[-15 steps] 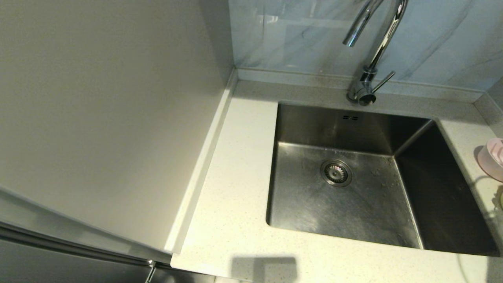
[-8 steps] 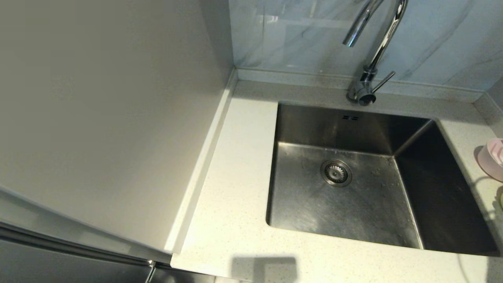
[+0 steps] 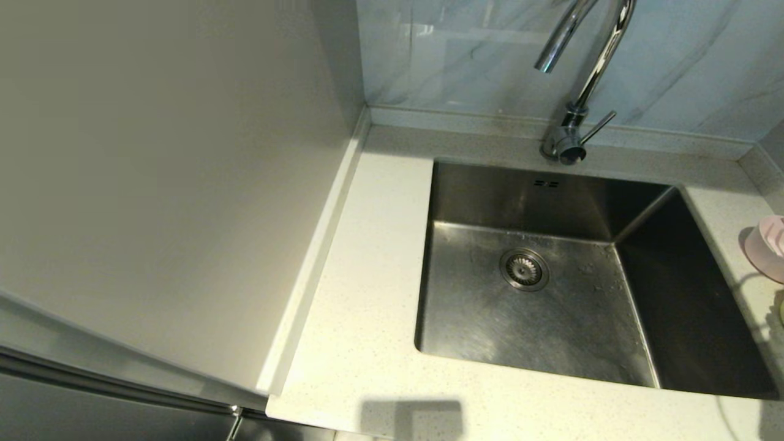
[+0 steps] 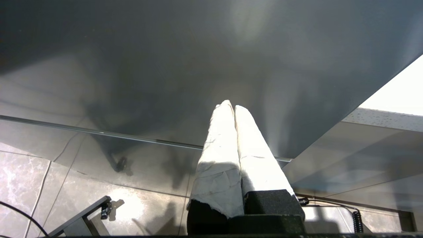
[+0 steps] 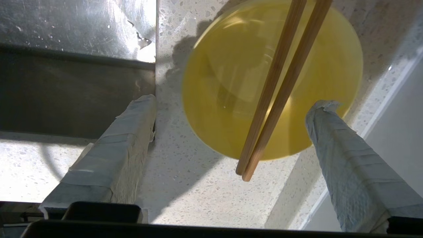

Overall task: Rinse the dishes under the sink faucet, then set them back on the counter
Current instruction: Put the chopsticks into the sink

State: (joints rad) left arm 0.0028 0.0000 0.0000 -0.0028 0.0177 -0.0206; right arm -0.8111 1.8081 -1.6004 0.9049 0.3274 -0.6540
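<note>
Yellow bowl (image 5: 231, 82) sits on the counter (image 5: 185, 195) just beside the sink (image 5: 66, 82), with two chopsticks (image 5: 281, 86) lying across its rim. Right gripper (image 5: 231, 109) hovers above it, fingers spread wide, grasping nothing. Pink bowl (image 3: 768, 248) stands right of the sink. Left gripper (image 4: 233, 110) is parked by a cabinet, fingers pressed together

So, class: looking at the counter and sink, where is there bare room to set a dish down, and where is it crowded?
Free: the counter strip between the side panel and the sink; the front strip. The sink floor is bare. Crowded: right of the sink, pink bowl, yellow bowl, chopsticks.
</note>
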